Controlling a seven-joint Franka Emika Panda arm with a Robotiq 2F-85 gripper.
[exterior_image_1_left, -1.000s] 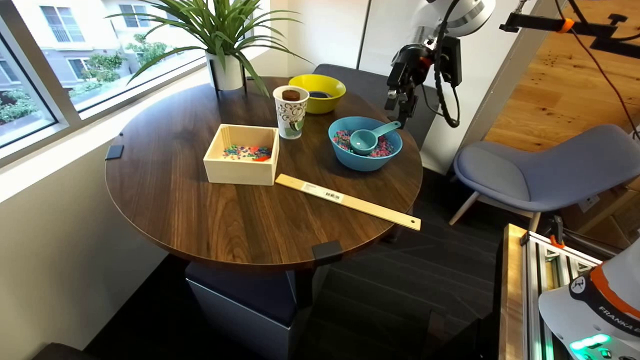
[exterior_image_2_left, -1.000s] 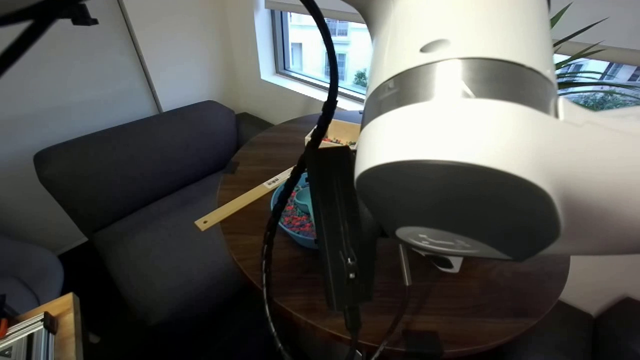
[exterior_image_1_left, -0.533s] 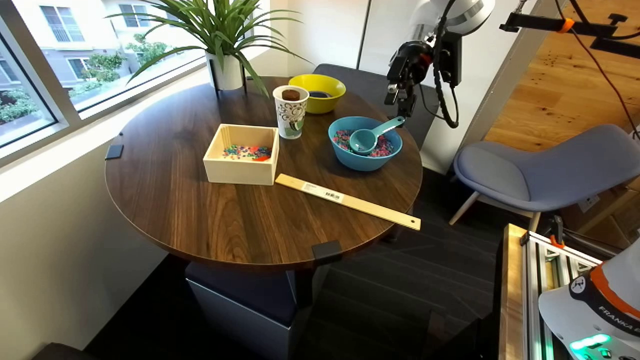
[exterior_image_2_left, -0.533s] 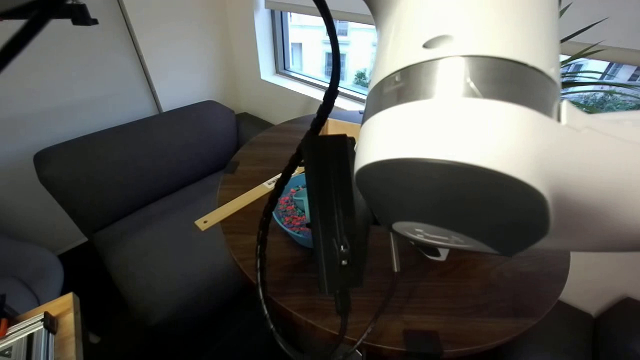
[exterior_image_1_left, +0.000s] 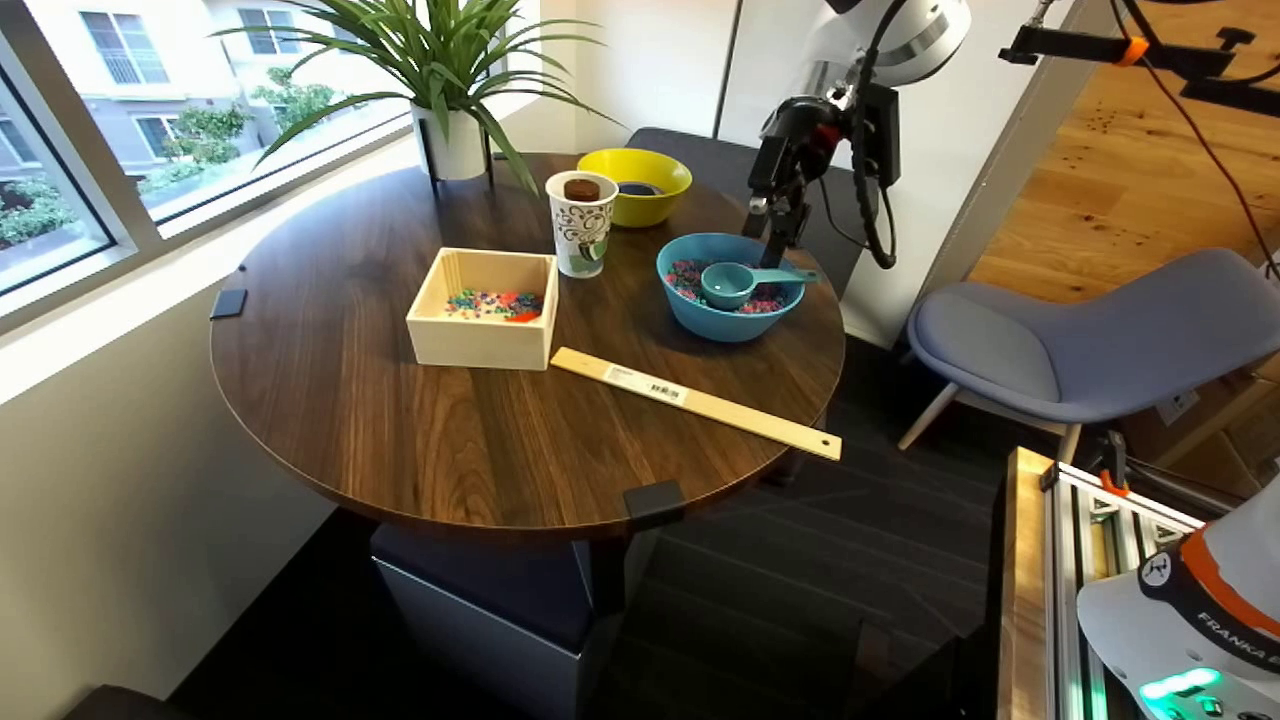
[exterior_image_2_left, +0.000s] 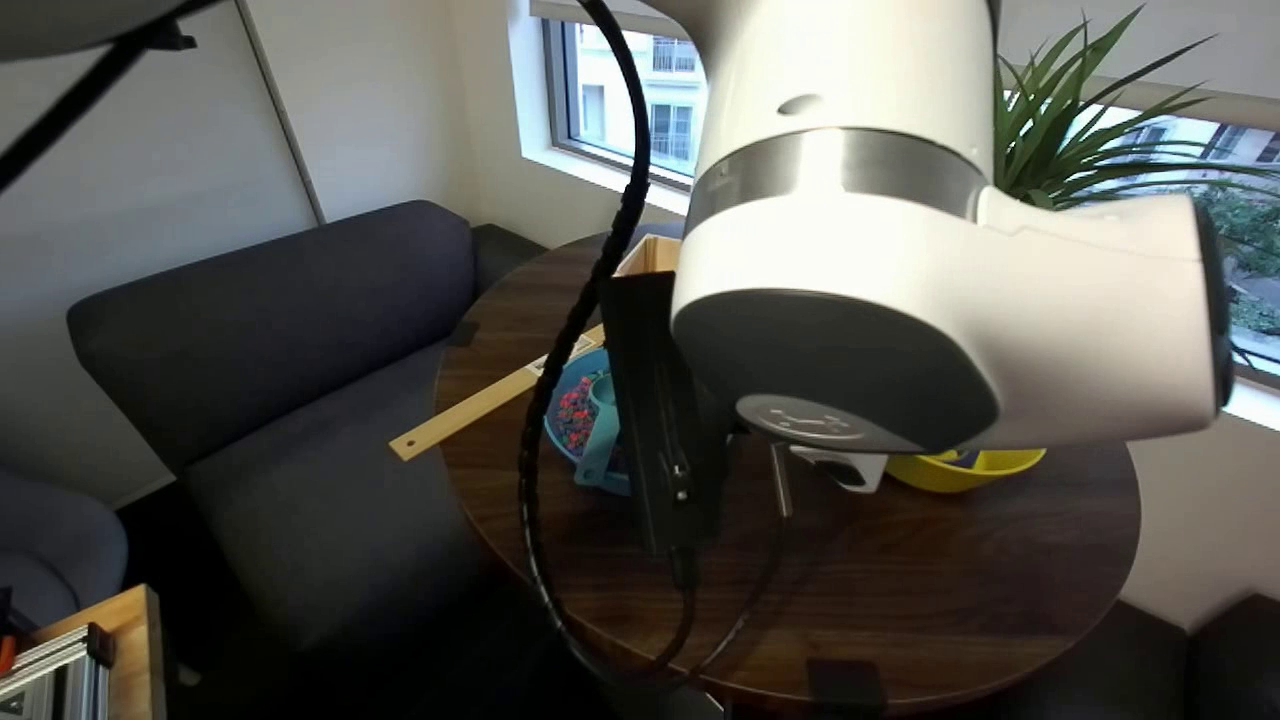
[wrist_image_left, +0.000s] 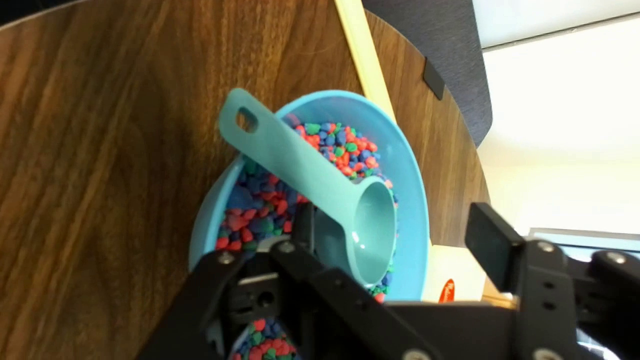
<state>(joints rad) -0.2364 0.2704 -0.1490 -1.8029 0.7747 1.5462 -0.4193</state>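
My gripper (wrist_image_left: 397, 235) is open in the wrist view, with nothing between its fingers but the view of the scoop's cup and the bowl's side. A teal scoop (wrist_image_left: 315, 165) lies in a light blue bowl (wrist_image_left: 412, 200) of red, blue and green pebbles. Its cup is empty and rests on the pebbles; its handle crosses the rim. The left finger is close beside the scoop's cup, under the handle; I cannot tell if they touch. The right finger is outside the bowl. In an exterior view the gripper (exterior_image_1_left: 768, 240) is over the bowl's far rim. In an exterior view the arm hides the fingers.
A wooden box (exterior_image_1_left: 480, 342) with a few pebbles and a red piece stands on the round table (exterior_image_1_left: 400, 430). A paper cup (exterior_image_1_left: 582, 240), a yellow bowl (exterior_image_1_left: 660, 208) and a potted plant (exterior_image_1_left: 455, 145) stand behind. A wooden ruler (exterior_image_1_left: 735, 412) lies near the blue bowl.
The gripper has moved left in an exterior view, farther over the bowl. The scoop's handle rose slightly, then dropped and now lies lower across the rim.
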